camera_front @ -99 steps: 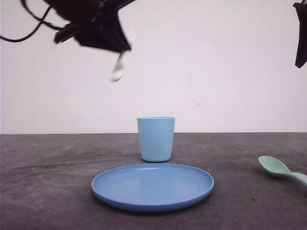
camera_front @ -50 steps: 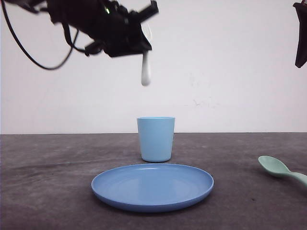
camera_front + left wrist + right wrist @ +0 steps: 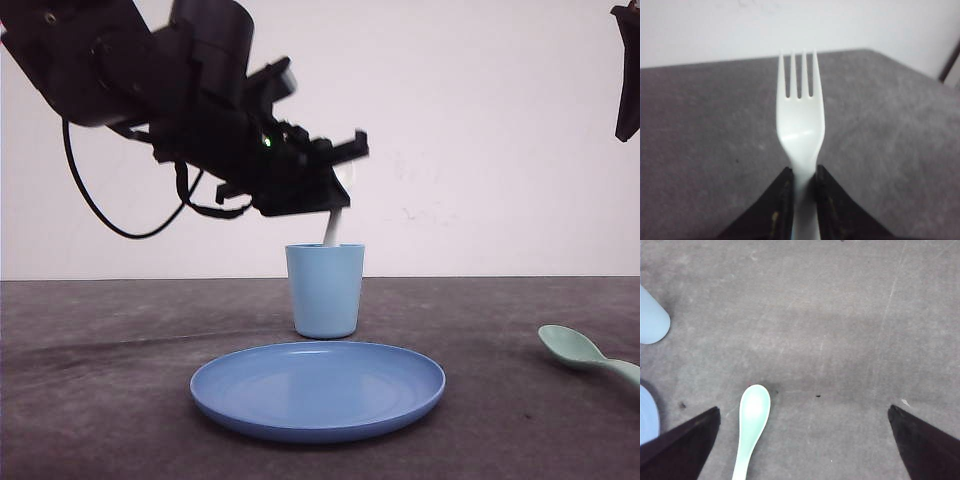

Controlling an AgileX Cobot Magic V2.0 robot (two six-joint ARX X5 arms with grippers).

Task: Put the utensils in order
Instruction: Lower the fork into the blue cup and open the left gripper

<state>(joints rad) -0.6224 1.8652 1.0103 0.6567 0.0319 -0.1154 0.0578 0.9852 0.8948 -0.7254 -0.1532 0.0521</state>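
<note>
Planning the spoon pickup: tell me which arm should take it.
Right. Its open gripper hangs above the mint-green spoon, which lies on the table's right side. The left gripper is shut on the white fork over the light blue cup.

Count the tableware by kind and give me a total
Forks: 1, the fork held in the left gripper.
Spoons: 1, the spoon on the table.
Cups: 1, the cup.
Plates: 1, the plate.
Total: 4.
</note>
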